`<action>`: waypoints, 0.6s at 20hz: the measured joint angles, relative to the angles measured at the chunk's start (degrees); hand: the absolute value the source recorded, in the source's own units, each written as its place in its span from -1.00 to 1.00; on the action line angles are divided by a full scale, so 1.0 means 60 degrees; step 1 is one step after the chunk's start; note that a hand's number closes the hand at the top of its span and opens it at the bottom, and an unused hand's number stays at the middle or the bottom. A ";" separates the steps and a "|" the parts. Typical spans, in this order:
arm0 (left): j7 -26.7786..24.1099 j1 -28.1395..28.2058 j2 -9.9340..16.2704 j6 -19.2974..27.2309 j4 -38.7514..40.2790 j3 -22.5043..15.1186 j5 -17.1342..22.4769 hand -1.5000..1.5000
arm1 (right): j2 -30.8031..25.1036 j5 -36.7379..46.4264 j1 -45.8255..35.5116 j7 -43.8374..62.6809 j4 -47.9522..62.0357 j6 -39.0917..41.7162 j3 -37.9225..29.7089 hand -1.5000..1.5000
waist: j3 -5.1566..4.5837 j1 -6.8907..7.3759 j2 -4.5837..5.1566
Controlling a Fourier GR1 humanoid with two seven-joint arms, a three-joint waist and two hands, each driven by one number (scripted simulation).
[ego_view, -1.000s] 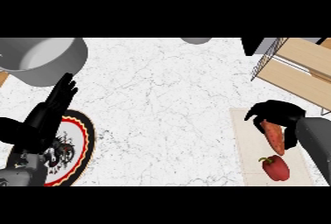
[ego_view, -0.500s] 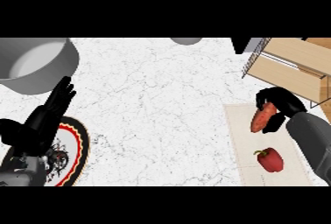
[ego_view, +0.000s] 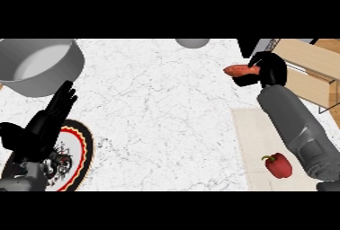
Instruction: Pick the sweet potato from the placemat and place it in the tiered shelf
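Beside tiered shelf, right robot hand gripping sweet potato

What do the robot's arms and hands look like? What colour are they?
Each arm is a smooth, rounded grey tube, like a thick pipe, and the right forearm shows a shiny streak. Both end in black hands with fingers and a thumb: the left hand and the right hand. I see no cables, markings or sleeves.

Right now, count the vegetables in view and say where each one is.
2. The sweet potato is held in the right hand beside the tiered shelf; the red bell pepper lies on the placemat. The forearm may hide others.
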 measured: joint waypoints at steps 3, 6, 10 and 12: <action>-0.0010 0.0039 0.0034 -0.0054 -0.0019 0.0014 0.0020 0.00 | 0.0422 0.0510 -0.0930 0.1751 0.0018 -0.1285 0.0270 1.00 | 0.0004 0.0058 0.0010; 0.0040 -0.0046 0.0060 -0.0034 -0.0071 0.0070 0.0028 0.00 | 0.0762 0.1218 -0.1932 0.3611 0.0315 -0.2097 0.0708 1.00 | 0.0020 0.0049 0.0044; -0.0046 0.0035 0.0038 -0.0022 -0.0076 0.0127 0.0021 0.00 | 0.1010 0.2139 -0.3264 0.5870 0.0791 -0.2199 0.1312 1.00 | 0.0048 0.0012 0.0096; -0.0044 0.0083 -0.0089 0.0066 -0.0172 0.0022 -0.0066 0.00 | 0.1044 0.2543 -0.3851 0.6830 0.0950 -0.2019 0.1594 1.00 | 0.0064 0.0006 0.0127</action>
